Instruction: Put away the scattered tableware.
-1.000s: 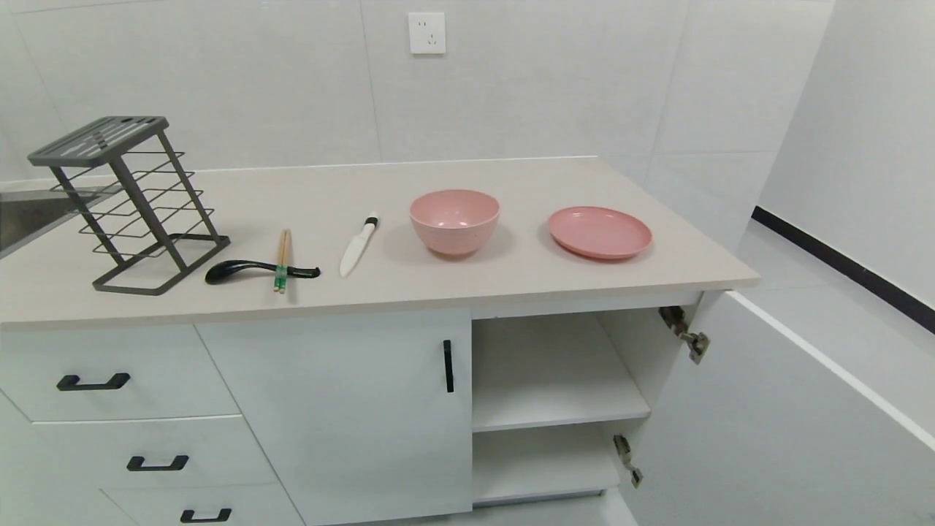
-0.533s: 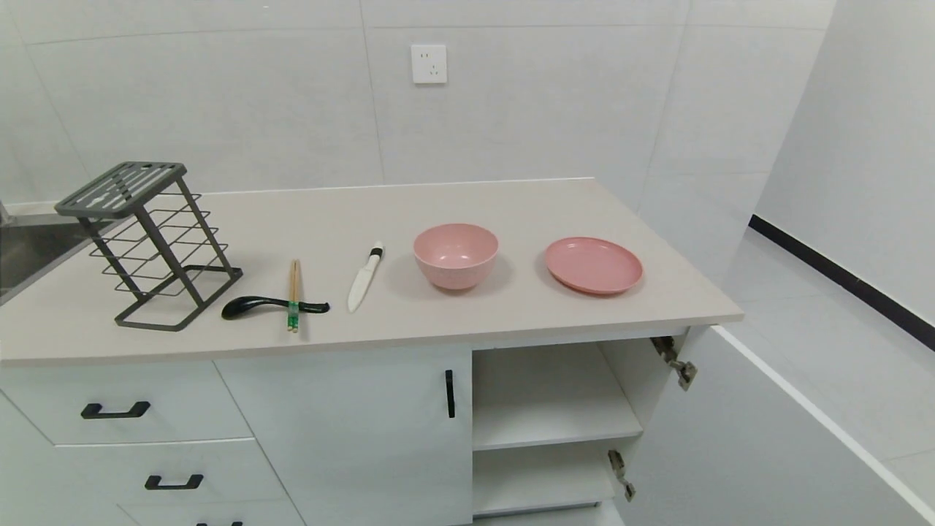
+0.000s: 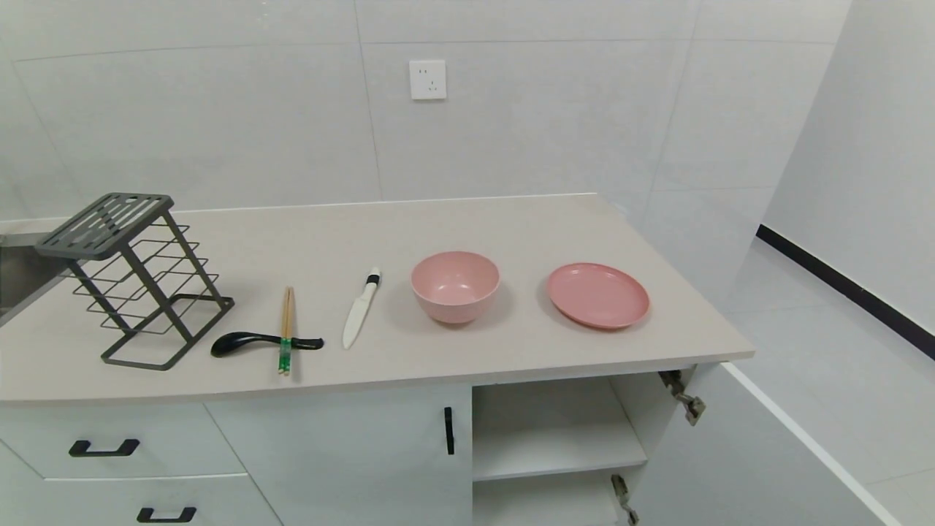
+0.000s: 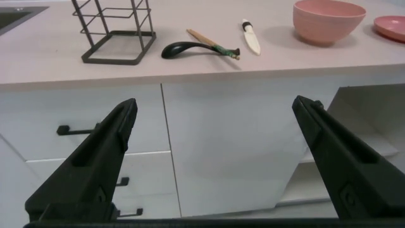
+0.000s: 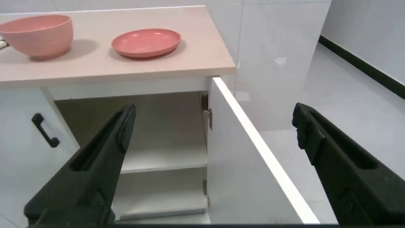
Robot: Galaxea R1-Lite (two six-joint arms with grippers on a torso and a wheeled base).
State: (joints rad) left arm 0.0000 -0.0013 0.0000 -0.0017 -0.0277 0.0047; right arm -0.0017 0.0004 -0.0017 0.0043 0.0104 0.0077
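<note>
sitting in a row near the front edge of the worktop are the black spoon, the chopsticks lying across its handle, the white knife, the pink bowl and the pink plate, closest to the right edge. a grey rack stands by the left edge. the cupboard door under the plate is open. the left gripper and right gripper both have fingers wide apart.

Matt plastic bowl and plate; dark metal rack.

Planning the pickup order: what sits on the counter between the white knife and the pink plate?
Only the pink bowl, upright, touching neither; the head view shows it.
</note>
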